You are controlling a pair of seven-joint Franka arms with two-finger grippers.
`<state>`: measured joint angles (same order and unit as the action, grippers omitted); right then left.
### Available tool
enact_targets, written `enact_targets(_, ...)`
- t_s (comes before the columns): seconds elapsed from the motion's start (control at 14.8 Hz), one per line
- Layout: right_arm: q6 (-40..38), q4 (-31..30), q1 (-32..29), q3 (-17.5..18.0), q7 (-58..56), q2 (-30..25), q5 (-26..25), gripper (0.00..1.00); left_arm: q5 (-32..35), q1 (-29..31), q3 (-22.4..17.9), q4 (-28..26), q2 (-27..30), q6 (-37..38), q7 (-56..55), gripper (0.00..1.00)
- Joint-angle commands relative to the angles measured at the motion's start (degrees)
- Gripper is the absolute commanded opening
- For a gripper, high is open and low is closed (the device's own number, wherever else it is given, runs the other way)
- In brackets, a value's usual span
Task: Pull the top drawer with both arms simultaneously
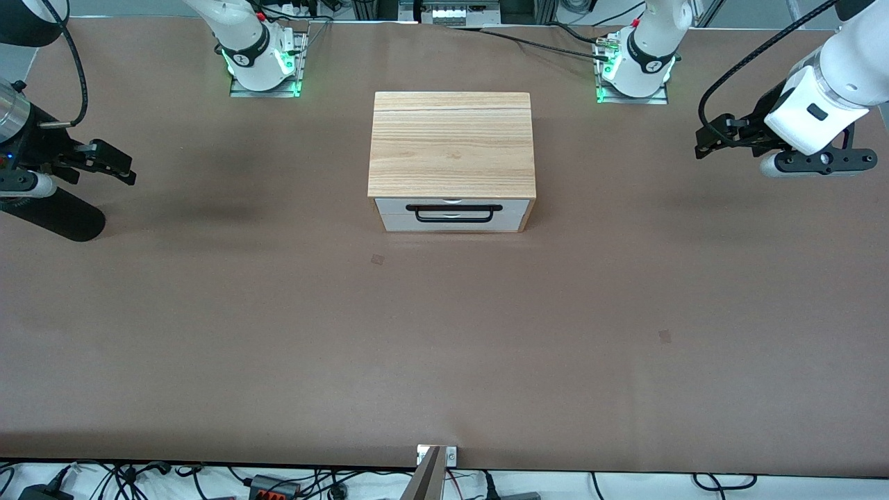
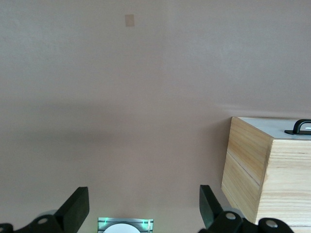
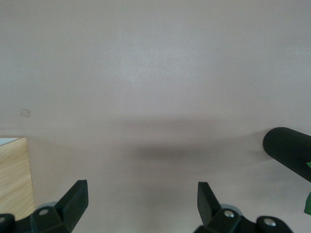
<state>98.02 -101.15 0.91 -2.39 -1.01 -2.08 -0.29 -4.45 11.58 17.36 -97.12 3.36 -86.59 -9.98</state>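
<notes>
A robotics lab. 2 white arms [image 1: 250, 42] are bolted on metal plates with green status lights at one edge of a wide brown-covered worktop [image 1: 444, 333]. Loose cables and power strips [image 1: 271, 486] trail along the floor at both long edges, and aluminium framing with electronics [image 1: 448, 10] stands between the bases.

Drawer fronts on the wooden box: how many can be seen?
2, both shut. The top drawer, with its black handle, sits directly above the lower drawer on the wooden box, facing the front camera. Other visible sides of the box are plain wood.
</notes>
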Motion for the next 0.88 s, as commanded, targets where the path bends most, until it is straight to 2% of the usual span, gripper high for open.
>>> enact_targets(0.0,-0.64,0.69,-0.47,0.36,-1.01,0.06,-0.59,1.0,-0.82,0.72,0.21,1.59,-0.55,1.34,1.19,1.0)
enact_targets(0.81,-0.64,0.69,-0.47,0.28,-1.19,0.14,-0.59,1.0,-0.91,1.07,0.21,1.59,-1.69,1.42,1.01,1.0)
